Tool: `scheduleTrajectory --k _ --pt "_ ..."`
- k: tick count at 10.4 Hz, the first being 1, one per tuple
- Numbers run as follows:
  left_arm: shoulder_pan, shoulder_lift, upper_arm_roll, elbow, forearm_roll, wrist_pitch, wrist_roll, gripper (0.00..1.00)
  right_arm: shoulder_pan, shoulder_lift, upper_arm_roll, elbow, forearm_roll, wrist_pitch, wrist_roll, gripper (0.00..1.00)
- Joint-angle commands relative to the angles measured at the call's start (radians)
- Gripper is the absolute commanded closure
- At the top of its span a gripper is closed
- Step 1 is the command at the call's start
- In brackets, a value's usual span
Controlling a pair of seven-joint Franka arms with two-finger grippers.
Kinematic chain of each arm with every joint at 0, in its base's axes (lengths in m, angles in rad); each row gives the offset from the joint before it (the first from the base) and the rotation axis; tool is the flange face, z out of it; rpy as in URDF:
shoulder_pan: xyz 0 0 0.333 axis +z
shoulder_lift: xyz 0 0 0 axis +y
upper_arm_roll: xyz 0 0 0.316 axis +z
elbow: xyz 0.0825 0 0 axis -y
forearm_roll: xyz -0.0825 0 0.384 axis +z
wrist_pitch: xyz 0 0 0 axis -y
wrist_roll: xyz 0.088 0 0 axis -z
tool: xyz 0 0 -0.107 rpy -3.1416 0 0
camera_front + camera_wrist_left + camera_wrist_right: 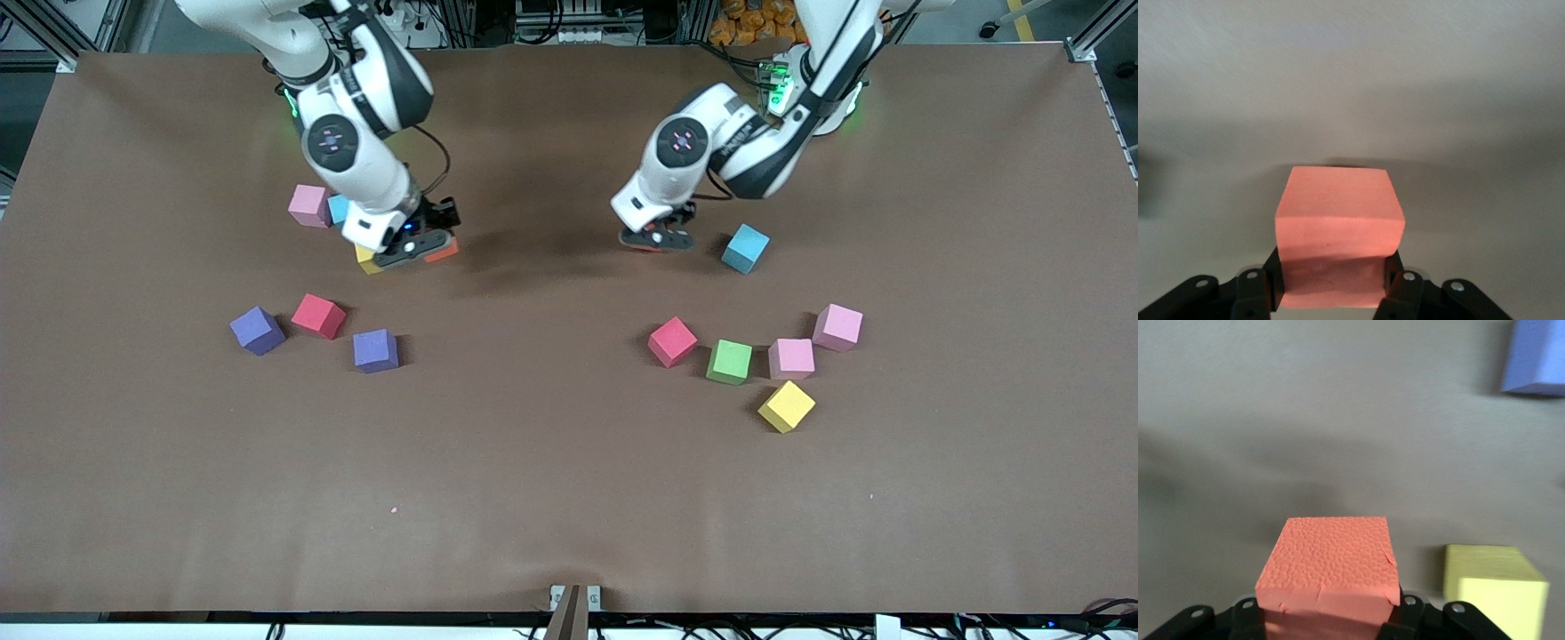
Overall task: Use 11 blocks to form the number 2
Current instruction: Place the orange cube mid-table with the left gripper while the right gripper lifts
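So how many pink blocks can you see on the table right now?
3. One pink block lies beside the right arm; two sit in the cluster toward the left arm's end, next to the green block. The arms could hide more.

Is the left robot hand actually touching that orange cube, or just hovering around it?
Touching. The left wrist view shows the left gripper shut on an orange cube, one finger pressed flat against each side, with no gap.
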Motion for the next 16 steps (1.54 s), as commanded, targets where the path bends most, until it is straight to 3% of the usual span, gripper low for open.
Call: scheduleTrajectory --k 1,8,14,15,16 --pt "-0.043 0.059 -0.036 0.051 -0.015 0.005 -0.132 0.52 -0.084 -0.033 0.010 -0.019 0.007 -0.043 -0.102 0.69" --pt "-0.180 0.223 -0.030 0.191 -0.006 0.071 -0.312 0.51 -0.109 -0.001 0.008 -0.013 -0.006 -0.029 -0.182 0.69" --pt "-0.202 0.257 -0.025 0.191 -0.001 0.100 -0.344 0.49 -0.085 0.019 0.000 -0.015 -0.005 0.025 -0.211 0.69" --pt "-0.203 0.265 -0.025 0.191 -0.001 0.100 -0.344 0.45 -0.092 0.037 0.000 -0.015 -0.005 0.040 -0.226 0.69" --pt "-0.203 0.267 -0.020 0.191 0.002 0.100 -0.343 0.30 -0.094 0.041 0.000 -0.015 -0.005 0.043 -0.234 0.69"
